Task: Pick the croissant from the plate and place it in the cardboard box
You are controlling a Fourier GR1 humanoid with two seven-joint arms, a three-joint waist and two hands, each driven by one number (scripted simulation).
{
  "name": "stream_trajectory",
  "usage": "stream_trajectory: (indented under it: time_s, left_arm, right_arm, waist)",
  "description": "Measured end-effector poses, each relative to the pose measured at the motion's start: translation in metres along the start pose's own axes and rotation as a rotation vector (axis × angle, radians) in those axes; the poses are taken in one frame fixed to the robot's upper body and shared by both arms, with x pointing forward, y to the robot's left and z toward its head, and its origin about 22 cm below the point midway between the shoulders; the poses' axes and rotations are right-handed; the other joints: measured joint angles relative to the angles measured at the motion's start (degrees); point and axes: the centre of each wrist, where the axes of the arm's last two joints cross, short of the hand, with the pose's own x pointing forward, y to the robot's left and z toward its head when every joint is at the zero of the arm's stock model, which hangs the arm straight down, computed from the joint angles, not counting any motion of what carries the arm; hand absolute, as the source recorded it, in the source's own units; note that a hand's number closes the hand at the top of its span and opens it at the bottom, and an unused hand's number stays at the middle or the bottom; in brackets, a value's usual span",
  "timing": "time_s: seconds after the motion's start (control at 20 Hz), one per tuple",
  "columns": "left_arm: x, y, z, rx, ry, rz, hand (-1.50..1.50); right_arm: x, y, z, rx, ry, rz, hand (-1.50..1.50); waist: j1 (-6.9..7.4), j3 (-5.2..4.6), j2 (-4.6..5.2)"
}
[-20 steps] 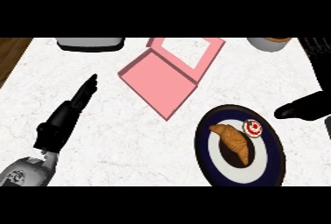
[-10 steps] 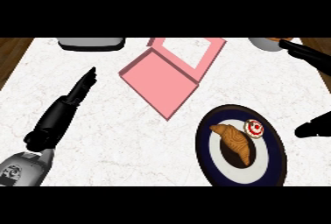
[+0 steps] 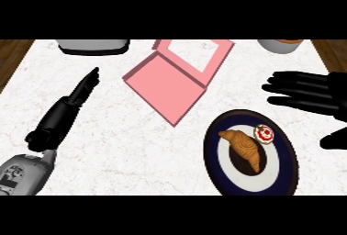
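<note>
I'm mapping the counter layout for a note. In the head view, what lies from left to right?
left hand → pink box → croissant on the plate → right hand

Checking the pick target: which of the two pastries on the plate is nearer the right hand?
The small red-and-white tart, at the plate's upper right, closer to the open right hand than the brown croissant.

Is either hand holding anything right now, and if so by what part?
Nothing is held. The right hand is open, apart from the brown croissant on the dark blue plate; the left hand is open too.
</note>
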Motion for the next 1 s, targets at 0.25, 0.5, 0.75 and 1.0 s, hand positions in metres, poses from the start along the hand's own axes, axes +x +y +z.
stream_trajectory:
  time_s: [0.25,0.5,0.75,1.0]
  left_arm:
    - [-0.005,0.006,0.002,0.006,0.011,0.011,0.00]
    - [-0.004,0.002,0.003,0.009,0.013,0.008,0.00]
    - [-0.007,0.005,-0.002,0.009,0.014,0.003,0.00]
    - [-0.008,0.001,0.000,0.003,0.006,0.005,0.00]
  right_arm:
    - [0.032,0.013,-0.022,0.195,0.016,0.125,-1.50]
    - [0.074,0.031,-0.037,0.300,0.065,0.236,-1.50]
    - [0.099,0.054,-0.041,0.383,0.141,0.294,-1.50]
    - [0.114,0.076,-0.048,0.417,0.201,0.296,-1.50]
  waist:
    - [-0.35,-0.03,-0.24]
    - [-0.64,-0.02,-0.36]
    - [-0.66,0.00,-0.24]
    - [-0.34,0.02,-0.17]
